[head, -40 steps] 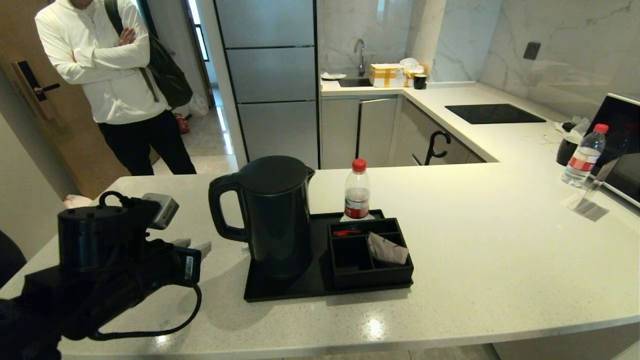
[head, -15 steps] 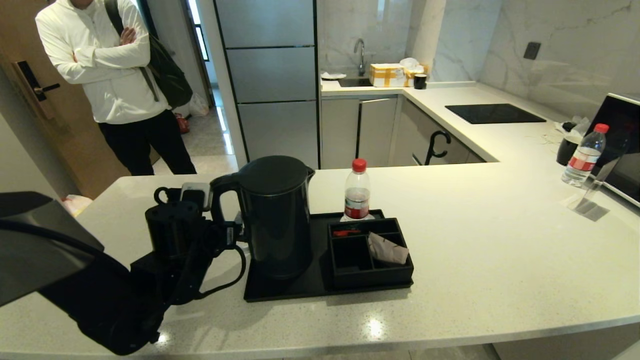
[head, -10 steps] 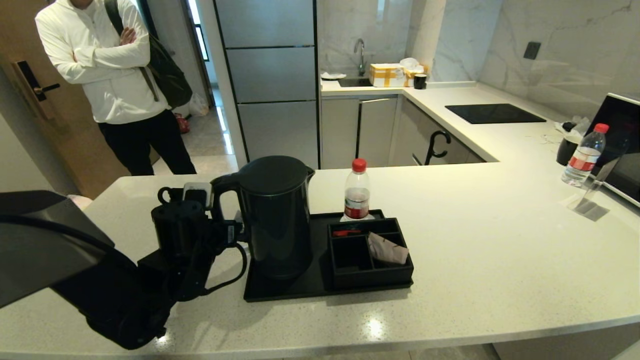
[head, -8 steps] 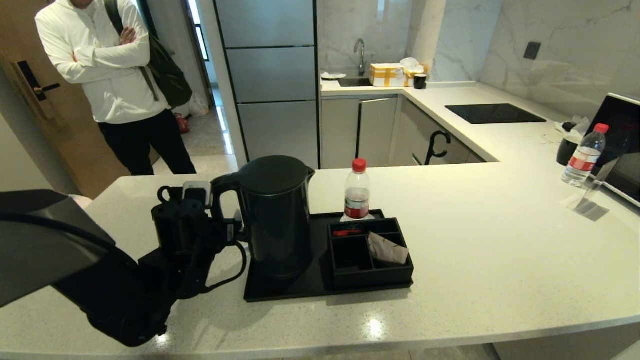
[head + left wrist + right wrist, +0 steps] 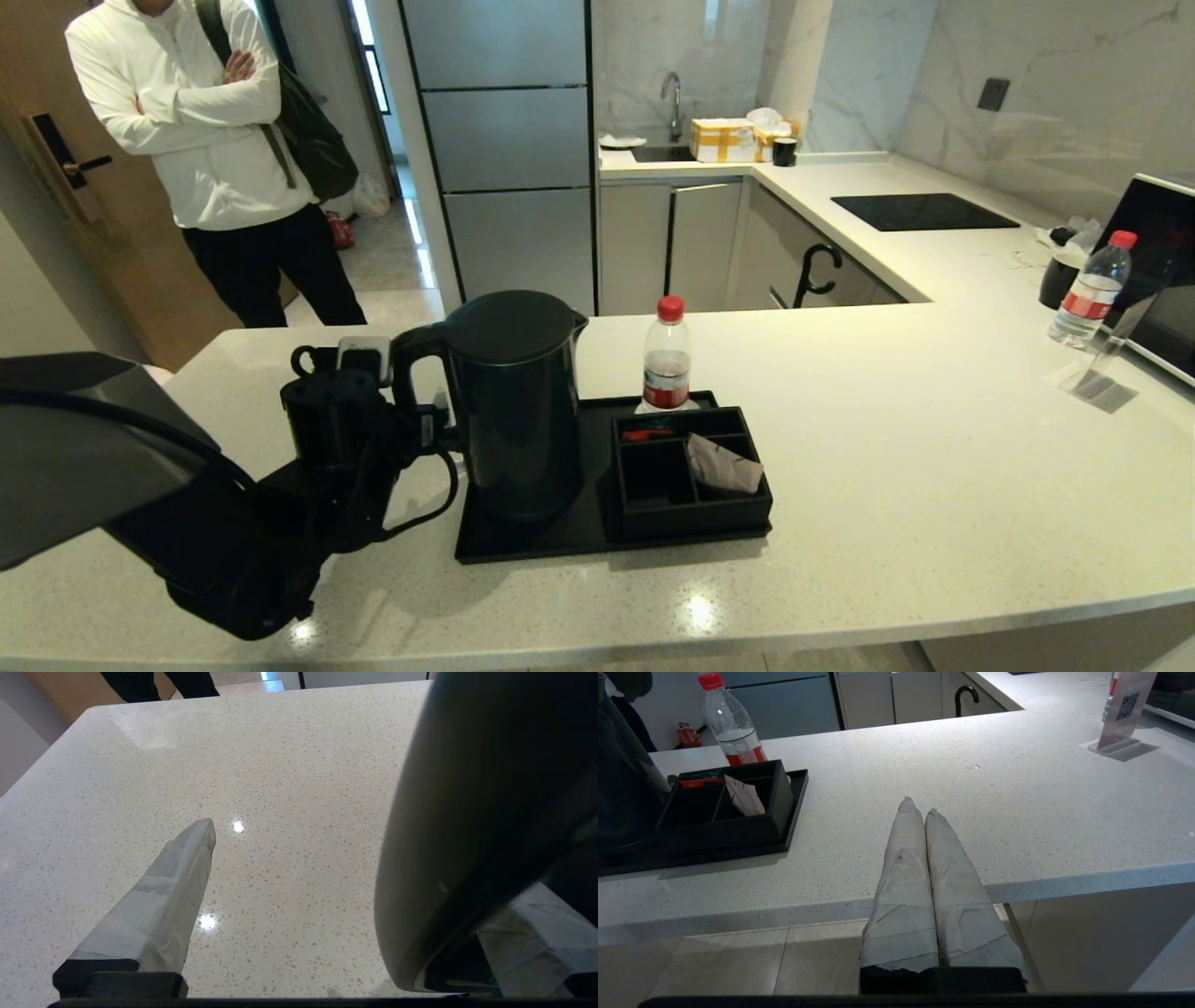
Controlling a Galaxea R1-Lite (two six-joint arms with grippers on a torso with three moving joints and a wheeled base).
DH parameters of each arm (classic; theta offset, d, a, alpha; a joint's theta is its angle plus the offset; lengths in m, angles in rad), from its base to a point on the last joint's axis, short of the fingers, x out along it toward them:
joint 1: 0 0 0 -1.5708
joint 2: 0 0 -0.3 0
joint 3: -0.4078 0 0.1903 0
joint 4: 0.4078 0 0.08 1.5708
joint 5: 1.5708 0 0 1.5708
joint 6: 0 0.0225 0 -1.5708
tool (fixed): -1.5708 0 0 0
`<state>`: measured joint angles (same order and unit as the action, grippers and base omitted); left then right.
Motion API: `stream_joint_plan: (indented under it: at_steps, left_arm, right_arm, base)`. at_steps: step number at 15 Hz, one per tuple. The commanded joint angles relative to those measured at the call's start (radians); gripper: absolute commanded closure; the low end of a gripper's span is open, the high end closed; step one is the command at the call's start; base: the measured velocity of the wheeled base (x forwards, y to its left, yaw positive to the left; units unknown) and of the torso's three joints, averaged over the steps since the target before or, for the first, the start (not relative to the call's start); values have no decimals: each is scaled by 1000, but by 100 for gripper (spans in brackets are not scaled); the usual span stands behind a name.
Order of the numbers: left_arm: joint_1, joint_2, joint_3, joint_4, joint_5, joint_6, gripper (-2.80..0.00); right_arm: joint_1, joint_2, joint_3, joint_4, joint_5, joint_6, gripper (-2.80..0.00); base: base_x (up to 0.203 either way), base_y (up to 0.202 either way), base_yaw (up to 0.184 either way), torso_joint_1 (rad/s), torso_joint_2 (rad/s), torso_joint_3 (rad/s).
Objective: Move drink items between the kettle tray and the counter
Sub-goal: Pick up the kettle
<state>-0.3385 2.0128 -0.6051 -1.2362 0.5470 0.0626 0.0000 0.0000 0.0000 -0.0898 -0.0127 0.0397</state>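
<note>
**Q:** Where are you with the kettle (image 5: pixel 513 401)?

**A:** It stands upright on the left end of the kettle tray (image 5: pixel 560 543), handle (image 5: pixel 407 387) turned out to its left. My left gripper (image 5: pixel 431 422) is at that handle, low on the loop. The fingers (image 5: pixel 177 882) are spread. In the left wrist view one of them is clear of the handle with bare counter (image 5: pixel 934 467) between, and the other sits close behind it.

**Q:** So you have not gripped it?

**A:** I judge not. Before I close, I want the handle bar centred between both fingers, not hugging one side, or the kettle will twist as they come together.

**Q:** And the lift?

**A:** Straight up first. I take it that the kettle sits on a base I cannot see, and a sideways pull could drag the tray along. It is tall and I would be holding it from one side, so I expect it to lean away from me. That calls for a firm grip and a slow rise.

**Q:** Anything near it to mind?

**A:** The organiser box (image 5: pixel 695 515) with the sachet (image 5: pixel 724 465) is just right of the kettle, and a bottle (image 5: pixel 667 355) stands behind and right of it. So I would carry the kettle to its left, over open counter.

**Q:** Your other arm?

**A:** My right gripper (image 5: pixel 920 807) is parked well right of the kettle at the counter's front edge, fingers pressed together.
</note>
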Motion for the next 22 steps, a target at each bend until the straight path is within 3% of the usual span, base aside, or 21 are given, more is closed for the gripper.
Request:
stream_joint_plan:
  at_steps: [1, 2, 22]
  left_arm:
    - [0, 1, -1, -7, 4, 2, -280]
    - [0, 1, -2, -8, 2, 2, 0]
    - [-62, -64, -64, 4, 24, 10, 0]
  right_arm:
    - [0, 0, 29, -1, 0, 0, 0]
    - [0, 0, 29, -1, 0, 0, 0]
    - [0, 0, 30, -1, 0, 0, 0]
  base:
    - [0, 0, 0, 0, 0, 0]
    - [0, 0, 0, 0, 0, 0]
    - [0, 0, 0, 0, 0, 0]
